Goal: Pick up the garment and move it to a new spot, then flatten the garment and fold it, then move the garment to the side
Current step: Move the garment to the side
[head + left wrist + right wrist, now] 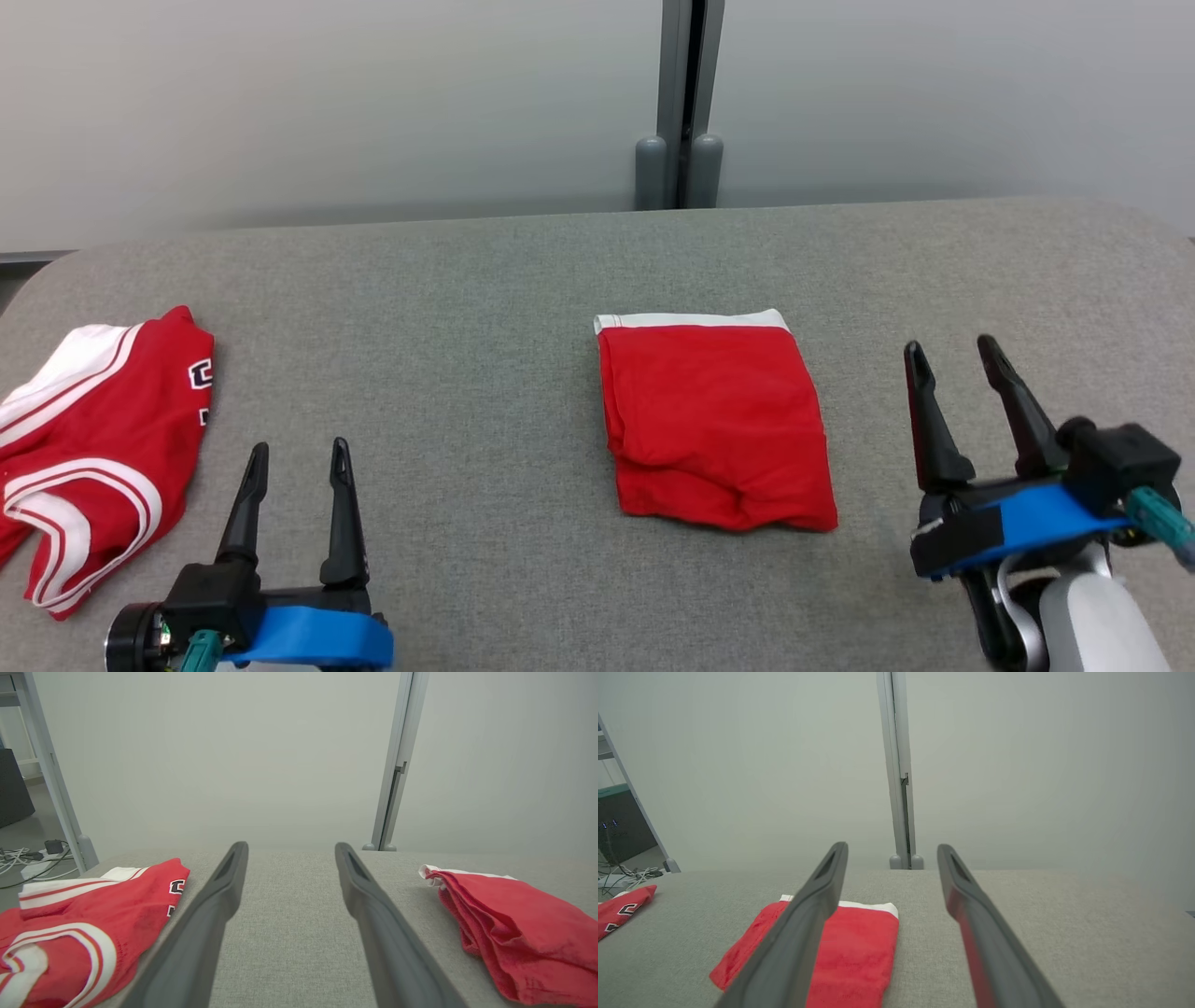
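A red garment [714,425] with a white band along its far edge lies folded into a neat rectangle at the middle of the grey table [485,308]. In the left wrist view the same folded garment [523,933] sits to the right, and in the right wrist view the garment [864,947] lies low and left, partly behind a finger. My left gripper [300,448] [290,845] is open and empty near the front edge, left of the fold. Right of the fold, my right gripper [951,345] [892,845] also stands open over bare cloth.
A rumpled red and white jersey [93,439] [93,914] [621,907] with dark lettering lies at the table's left end. A grey post [680,103] stands behind the far edge against a pale wall. Cables [28,858] lie on the floor beyond the left end.
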Tool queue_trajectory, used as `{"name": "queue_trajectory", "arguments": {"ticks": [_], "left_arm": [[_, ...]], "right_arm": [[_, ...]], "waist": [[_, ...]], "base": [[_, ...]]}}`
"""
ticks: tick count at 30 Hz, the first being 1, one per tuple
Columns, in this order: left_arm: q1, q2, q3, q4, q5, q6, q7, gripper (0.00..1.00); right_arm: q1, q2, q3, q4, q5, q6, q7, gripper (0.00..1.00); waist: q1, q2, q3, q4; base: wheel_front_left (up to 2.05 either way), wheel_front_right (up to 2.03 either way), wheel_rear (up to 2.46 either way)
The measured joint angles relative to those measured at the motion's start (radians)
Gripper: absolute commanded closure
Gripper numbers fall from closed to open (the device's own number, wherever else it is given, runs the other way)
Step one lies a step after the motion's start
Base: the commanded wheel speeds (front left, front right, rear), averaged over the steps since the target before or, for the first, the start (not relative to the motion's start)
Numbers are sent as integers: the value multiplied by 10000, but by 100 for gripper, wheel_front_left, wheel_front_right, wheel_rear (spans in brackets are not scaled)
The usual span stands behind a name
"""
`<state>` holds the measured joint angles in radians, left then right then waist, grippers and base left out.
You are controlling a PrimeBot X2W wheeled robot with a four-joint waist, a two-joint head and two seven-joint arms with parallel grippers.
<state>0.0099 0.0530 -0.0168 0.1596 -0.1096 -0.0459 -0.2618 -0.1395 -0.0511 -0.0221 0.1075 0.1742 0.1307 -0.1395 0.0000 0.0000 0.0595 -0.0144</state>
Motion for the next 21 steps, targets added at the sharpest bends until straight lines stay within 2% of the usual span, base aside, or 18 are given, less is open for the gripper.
{"name": "queue_trajectory", "arguments": {"ticks": [9,14,21], "left_arm": [[-674,-8,-286,-27,-52,-2,0,0],[-1027,-13,-506,6,-176,21,0,0],[-1420,-17,-788,10,-410,144,0,0]], "right_arm": [[-2348,-146,213,825,-439,0,965,0],[-3265,-337,167,1891,-621,0,1302,0],[-3683,-537,2,3774,-662,0,1312,0]], "waist": [[1,0,626,286],[1,0,1099,553],[1,0,1679,937]], "base": [[0,0,0],[0,0,0],[0,0,0]]}}
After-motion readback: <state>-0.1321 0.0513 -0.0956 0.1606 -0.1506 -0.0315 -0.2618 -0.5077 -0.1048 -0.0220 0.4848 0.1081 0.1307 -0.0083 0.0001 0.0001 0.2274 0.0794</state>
